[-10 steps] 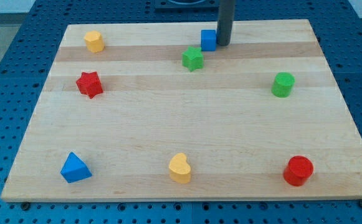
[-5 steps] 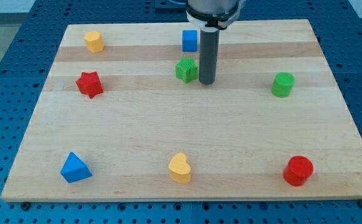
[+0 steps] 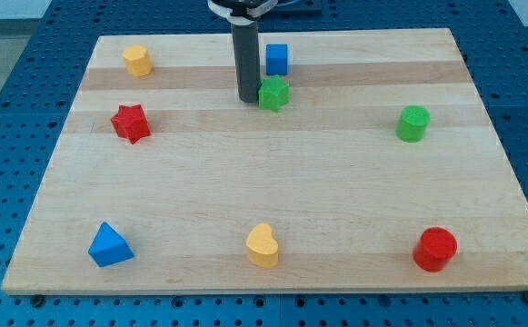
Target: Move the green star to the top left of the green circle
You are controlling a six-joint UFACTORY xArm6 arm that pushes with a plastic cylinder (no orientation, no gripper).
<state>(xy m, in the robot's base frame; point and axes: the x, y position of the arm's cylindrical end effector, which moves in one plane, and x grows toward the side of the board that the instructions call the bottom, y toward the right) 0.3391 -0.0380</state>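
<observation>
Green star point(image 3: 273, 93) sat near the bench's top edge, my tip point(image 3: 246, 98) touching its left side.

Wooden bench point(image 3: 264, 182) carried the star a little left of centre along the top, just below the blue cube point(image 3: 276, 59), while the green circle point(image 3: 413, 123) stood well apart toward the right edge and slightly lower. There was no hand to spread or pinch, only the bare rod, so its state did not apply. With my tip on the star's left and the circle away to the right, a push rightward looked the natural move, stopping short so the star ends up above and left of the circle.
</observation>
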